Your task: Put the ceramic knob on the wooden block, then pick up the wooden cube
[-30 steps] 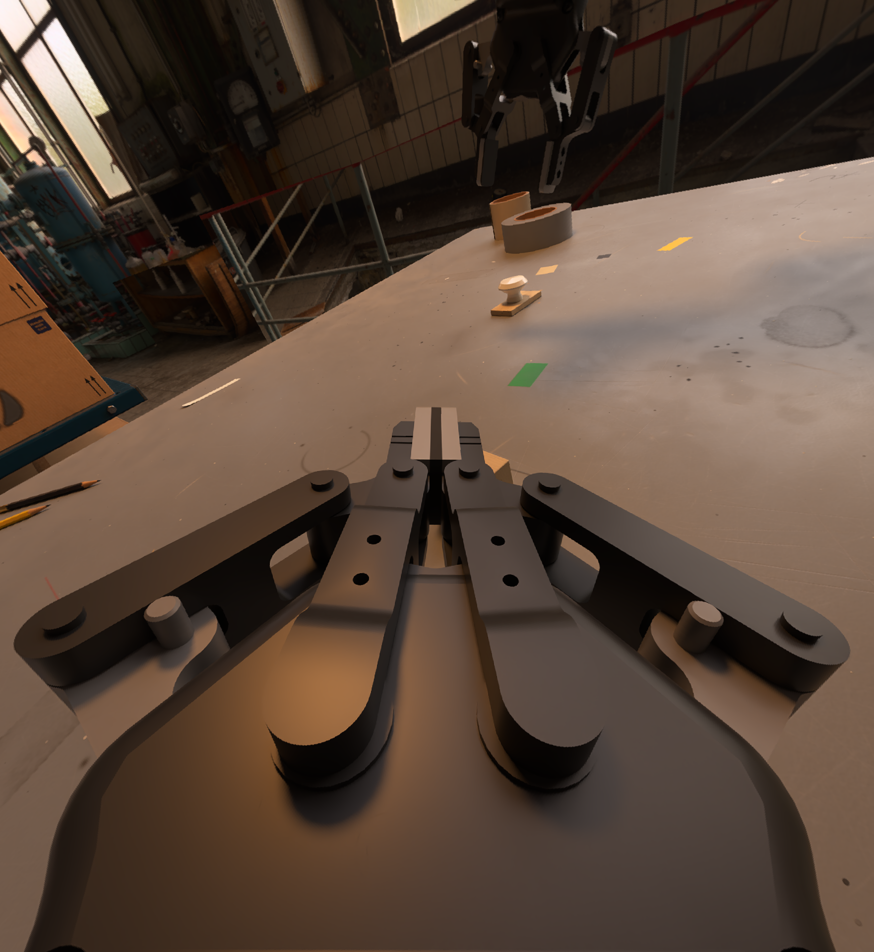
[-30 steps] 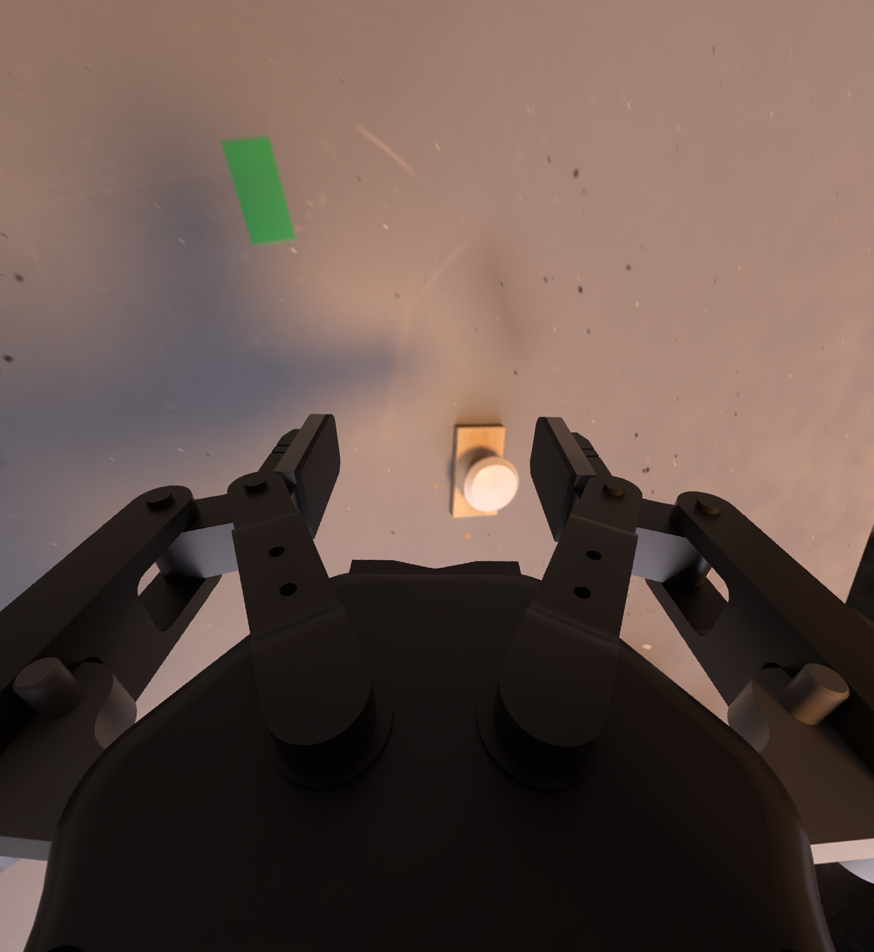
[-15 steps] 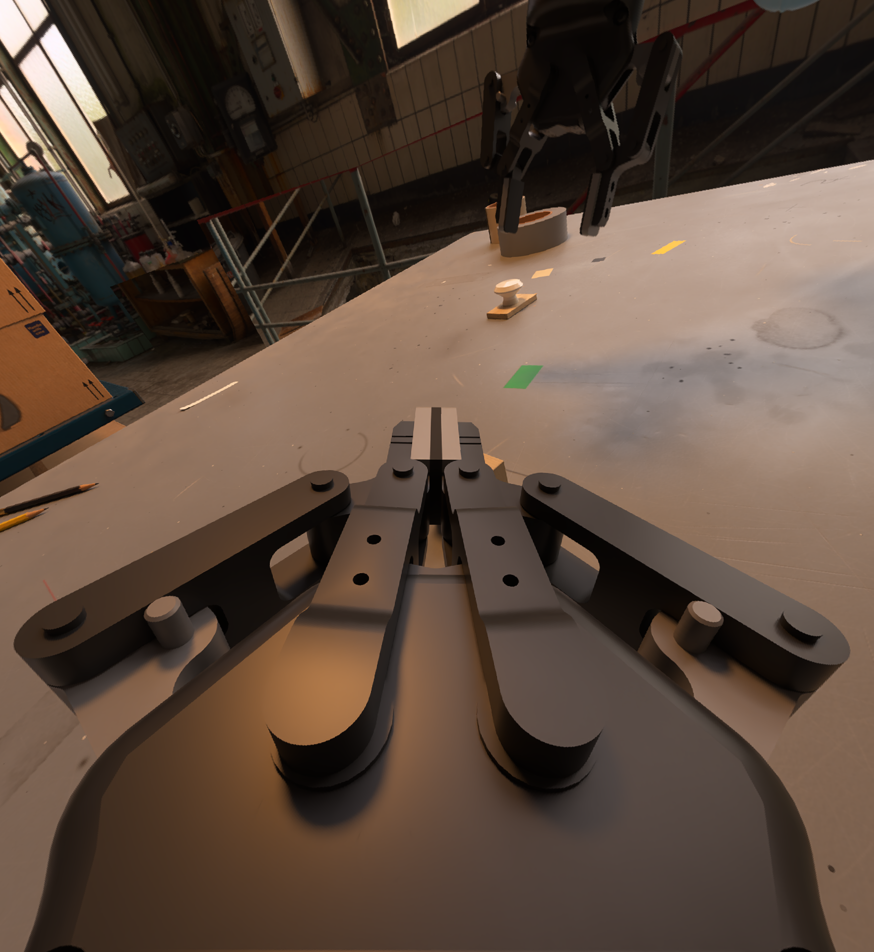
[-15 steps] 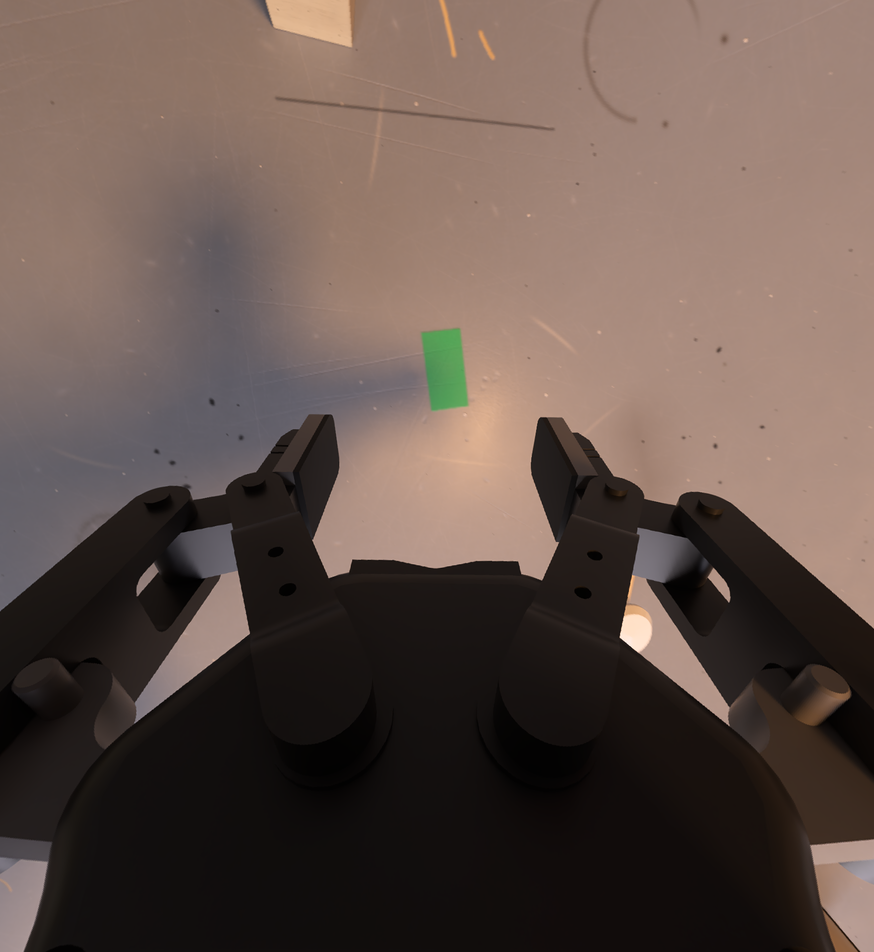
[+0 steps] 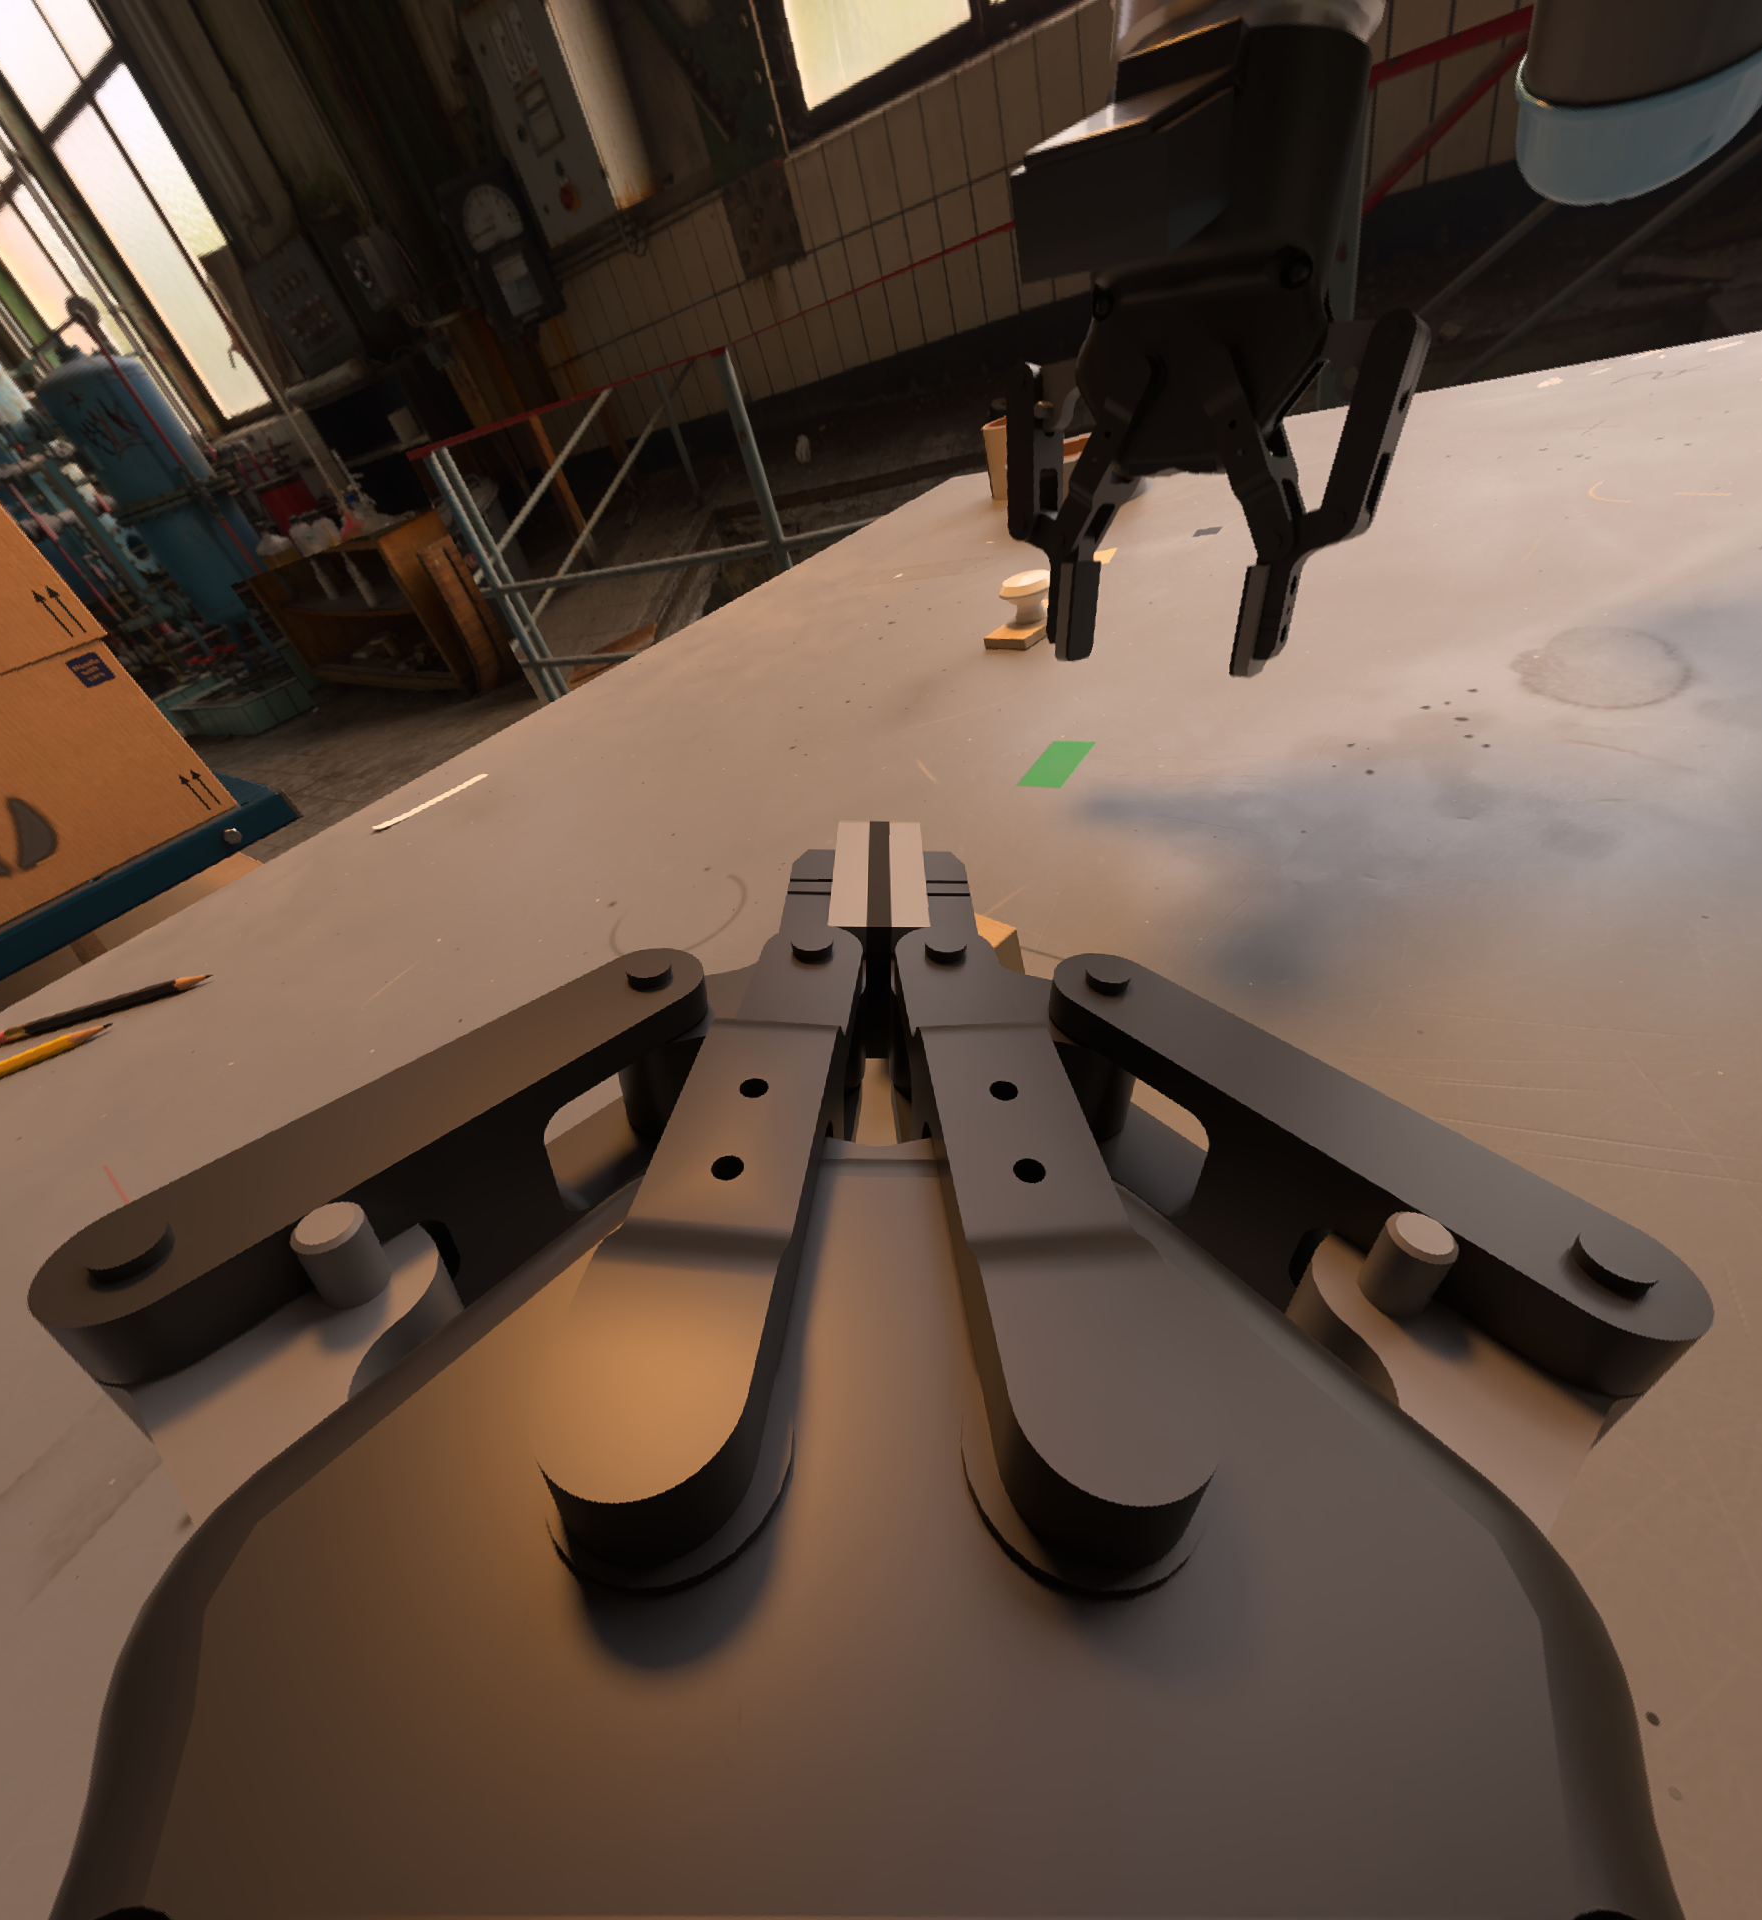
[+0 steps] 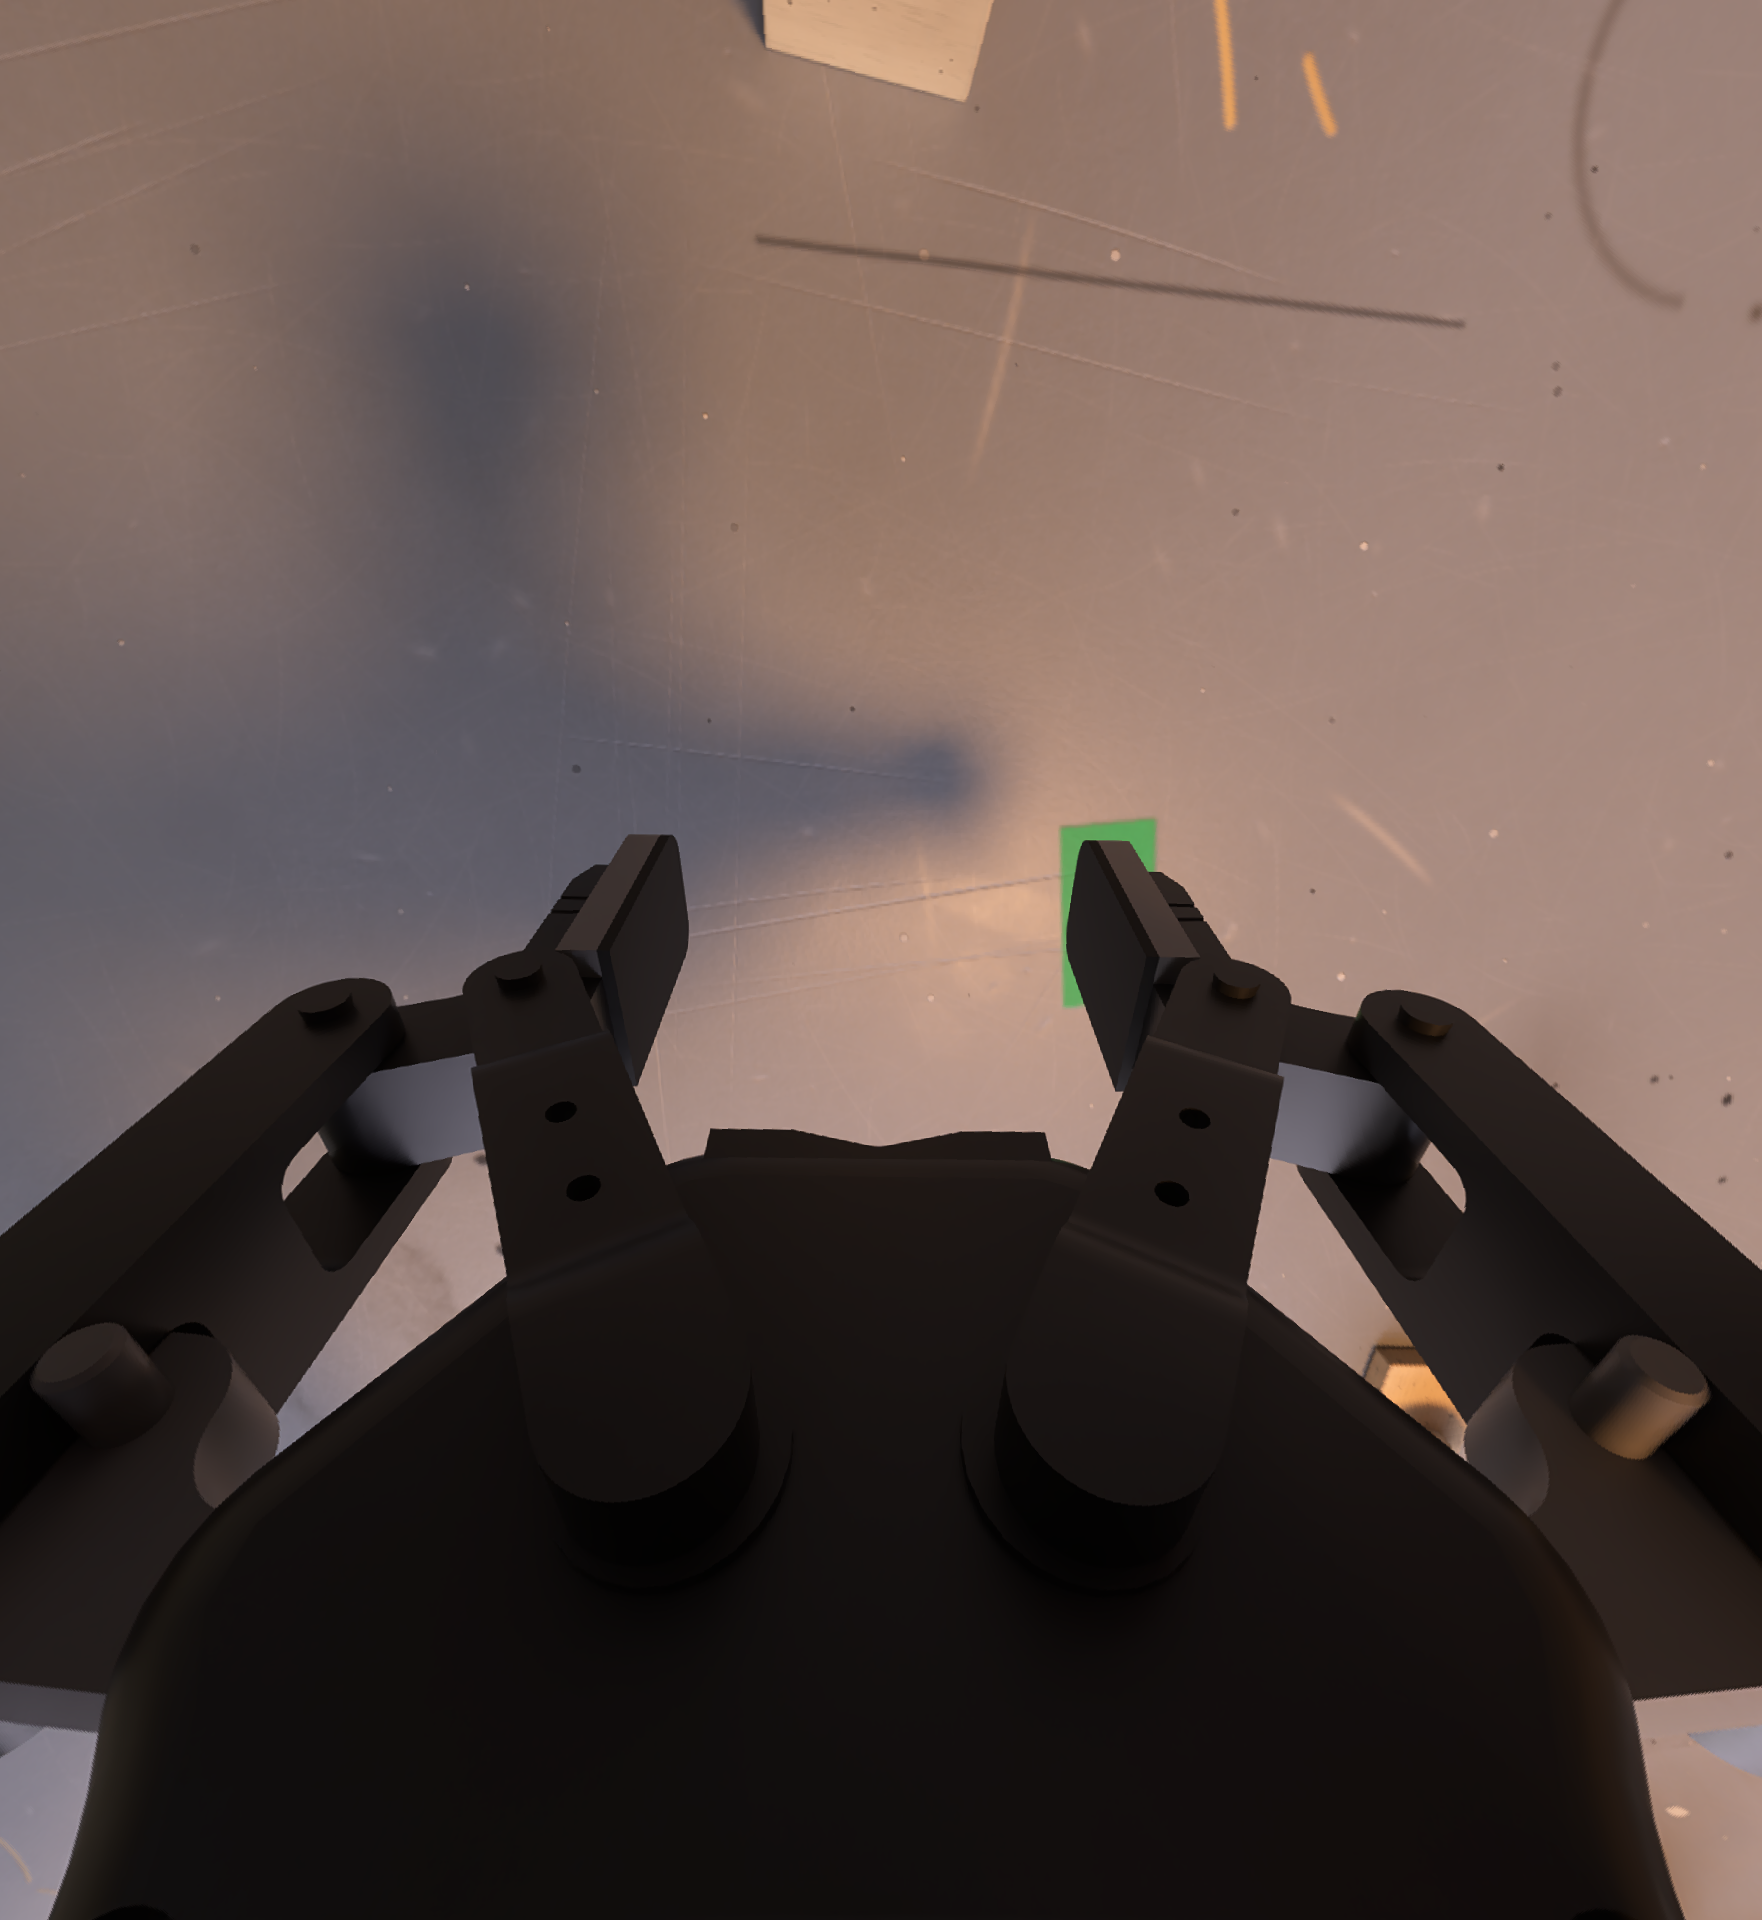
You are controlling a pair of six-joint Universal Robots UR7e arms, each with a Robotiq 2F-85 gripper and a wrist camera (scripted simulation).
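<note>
The white ceramic knob point(image 5: 1022, 594) stands on the flat wooden block point(image 5: 1012, 636) far ahead on the grey table point(image 5: 1479, 1039). My left gripper point(image 5: 877, 883) is shut with nothing between its pads, low over the table. The wooden cube point(image 5: 998, 940) shows only as a corner just behind its right finger. My right gripper point(image 5: 1163, 634) hangs open and empty above the table, just right of the knob. In the right wrist view my right gripper point(image 6: 877, 935) looks down on bare table, the wooden cube point(image 6: 877, 42) lies at the top edge, and a corner of the block point(image 6: 1407, 1387) shows at lower right.
A green tape patch point(image 5: 1056, 764) lies between the two grippers; it also shows in the right wrist view point(image 6: 1111, 831), half behind a finger. Two pencils point(image 5: 98, 1013) lie near the table's left edge. Cardboard boxes point(image 5: 15, 727) stand off the table at left. A beige cup point(image 5: 996, 457) stands at the far edge.
My right gripper has moved away from above the knob and block, toward my left gripper and the cube, staying open. The left gripper has not moved.
</note>
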